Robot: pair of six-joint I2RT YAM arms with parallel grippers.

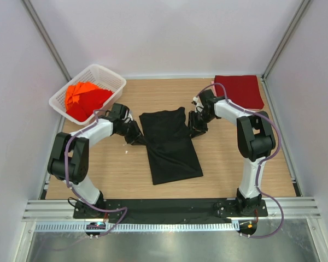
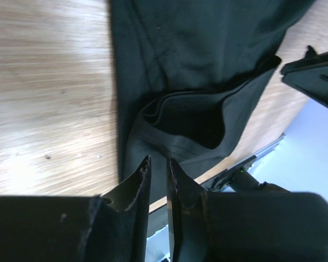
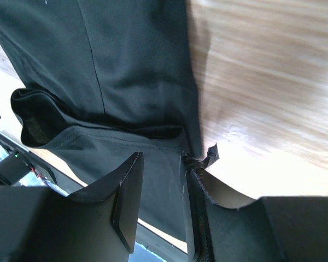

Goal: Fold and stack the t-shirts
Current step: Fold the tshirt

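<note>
**A:** Where is the black t-shirt (image 1: 169,144) lying?

**B:** Flat on the bench (image 1: 224,164), a long dark shape running away from the arm bases and slightly askew. From above, its near end swings a little to the right. Along its far part the wrist cameras show cloth doubled over in layers, with a seam running across.

**A:** And the left end effector (image 1: 136,137)?

**B:** It is low at the shirt's left edge, about halfway along. Its fingers (image 2: 145,172) are drawn almost together, leaving only a thin slit with dark cloth at the tips. From above, the shirt's edge is pulled out into a small point right where the tips sit. I read that as the tips pinching the black cloth.

**A:** The right end effector (image 1: 195,124)?

**B:** It is on the shirt's right side, toward the far corner, and also low. Its fingers (image 3: 128,185) stand apart with a plain gap between them. They straddle the shirt's right edge, one tip over the cloth and the other over bare wood beside it. So its jaws are parted and nothing is clamped.

**A:** What about the other shirts?

**B:** A dark red t-shirt (image 1: 240,90) lies flat, well to the right of the black one and farther back. The orange-red t-shirts (image 1: 83,98) are heaped loosely in a white lattice basket (image 1: 112,76). That basket is well to the left of the black shirt and also farther back.

**A:** Is either of them touching the black shirt?

**B:** No, both are clear of it, with bare wood between.
</note>
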